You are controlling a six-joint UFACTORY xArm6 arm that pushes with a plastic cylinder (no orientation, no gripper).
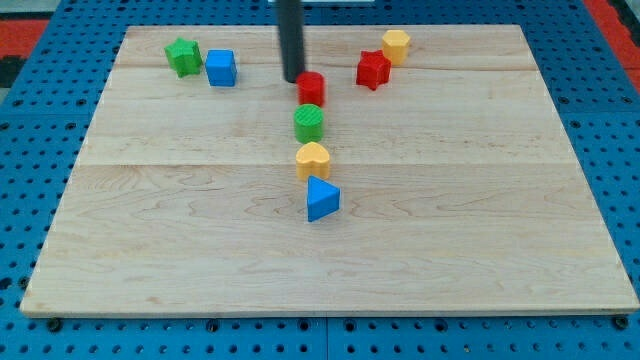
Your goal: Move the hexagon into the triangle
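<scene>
— Where is my tip [292, 80] placed, and why there?

— It is set down near the view's top, touching or just beside the upper left edge of a red block [312, 88]. No jaws are fitted. Only a straight dark rod is seen, so nothing can be gripped and nothing is held. Blocks can only be shoved.

— And the hexagon?

— A yellow block [396, 45] at the view's top right looks six-sided, and it is well apart from the tip. The red block by the tip is rounded. From its shape, the yellow one is judged to be the piece to be moved.

— The triangle?

— The blue triangle [322, 198] lies near the middle of the table [480, 250]. Between it and the red block, a green round block [309, 122] and a yellow heart [313, 160] are lined up in a column, and the heart is nearly touching the triangle.

— What else is laid out?

— A green star [183, 56] and a blue cube [221, 67] are placed side by side at the top left. A red star [373, 70] is set just beside the yellow block.

— The surface and the room?

— A pale wooden board is used, smooth and made of joined planks. It is laid on a blue pegboard [30, 180]. Little of the room is shown.
</scene>
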